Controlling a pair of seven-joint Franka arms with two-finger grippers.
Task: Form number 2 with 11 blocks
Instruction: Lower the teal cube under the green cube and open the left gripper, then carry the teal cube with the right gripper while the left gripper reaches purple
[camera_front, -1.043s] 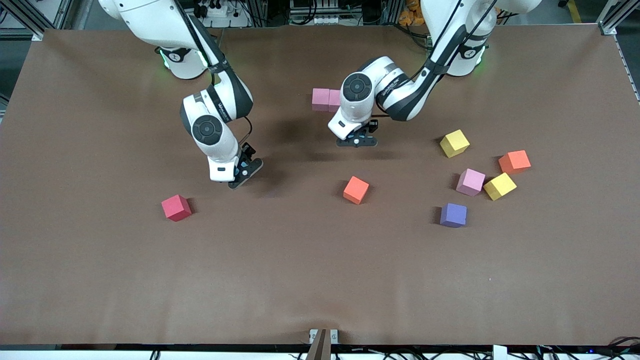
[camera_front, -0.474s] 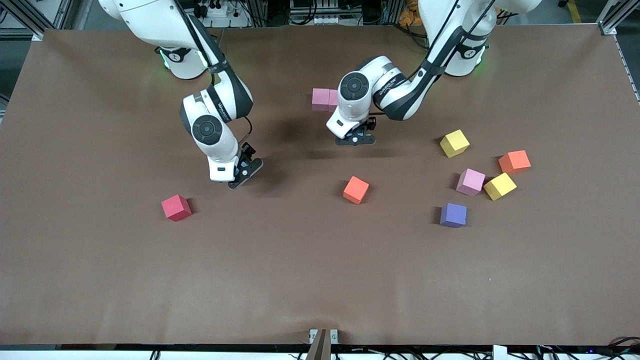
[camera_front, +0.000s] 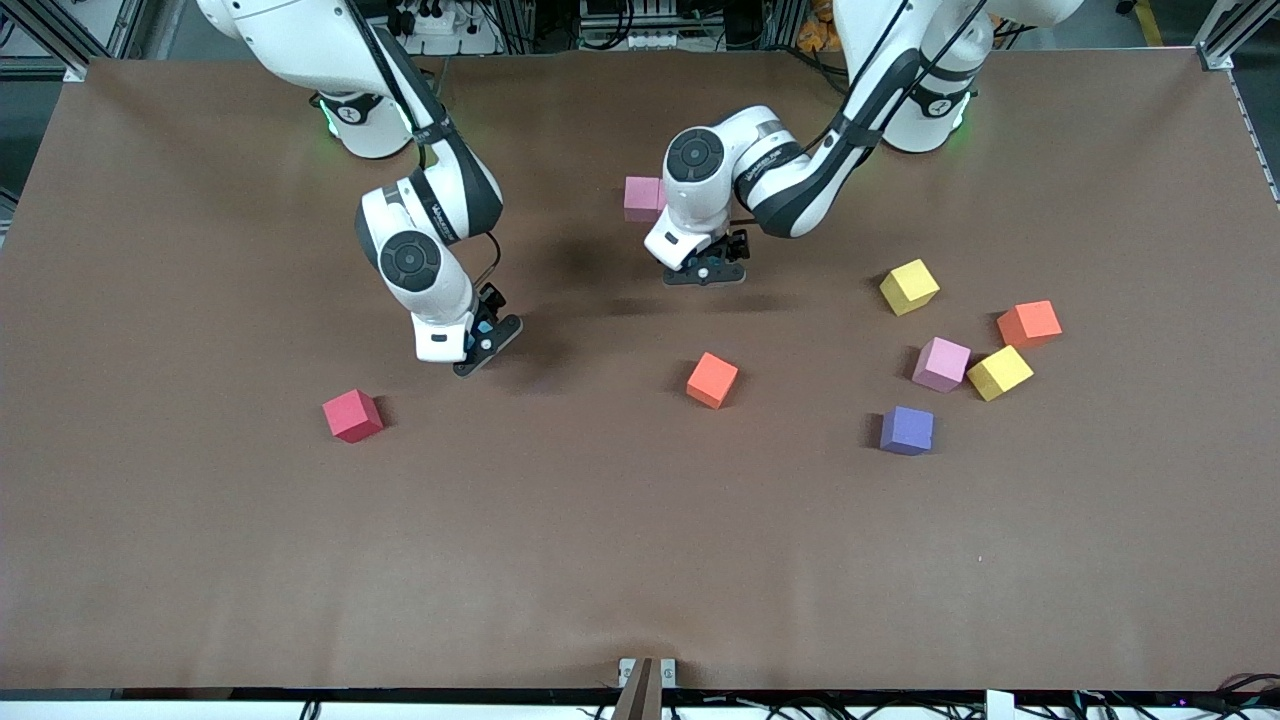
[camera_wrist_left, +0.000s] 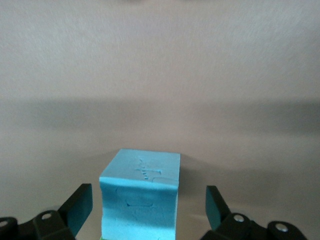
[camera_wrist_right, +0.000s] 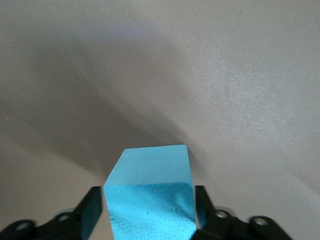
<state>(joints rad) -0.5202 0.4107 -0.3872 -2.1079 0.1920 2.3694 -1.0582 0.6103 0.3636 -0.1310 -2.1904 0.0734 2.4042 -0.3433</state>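
L pincer (camera_front: 707, 272) spread, both fingers clear of blue cube A (camera_wrist_left: 145, 172), matte foam w/ dented top, by pink cube (camera_front: 642, 192) | R pincer (camera_front: 485, 340) closing on blue cube B (camera_wrist_right: 152, 162), grainy foam, sharp edges, low over brown desk (camera_front: 600, 550) | red cube (camera_front: 352, 415), orange cube (camera_front: 712, 380) loose, nearer cam

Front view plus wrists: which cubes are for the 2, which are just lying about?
For the 2: pink cube, red cube, orange cube, red-orange cube, second pink cube, purple cube, blue cube under left gripper, blue cube at right gripper.
Lying about: two yellow cubes.
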